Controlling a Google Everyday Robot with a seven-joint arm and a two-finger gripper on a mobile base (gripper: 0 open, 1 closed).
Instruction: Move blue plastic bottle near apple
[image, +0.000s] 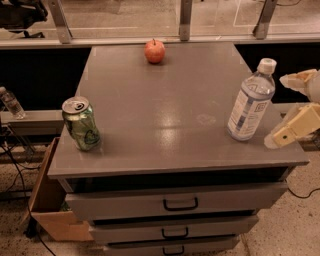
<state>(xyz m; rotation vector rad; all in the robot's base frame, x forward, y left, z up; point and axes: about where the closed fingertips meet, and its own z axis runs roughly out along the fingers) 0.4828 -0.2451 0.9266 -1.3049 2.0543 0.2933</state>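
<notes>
The blue plastic bottle, clear bluish with a white cap and a white-and-blue label, stands upright near the right edge of the grey cabinet top. The apple, small and red-orange, sits at the far edge, near the middle. My gripper is at the right edge of the view, just right of the bottle and apart from it. Its two cream fingers are spread, one high and one low, with nothing between them.
A green soda can stands at the front left of the top. Drawers with dark handles face front. A cardboard box sits on the floor at the left. A tiny bottle rests on a side ledge.
</notes>
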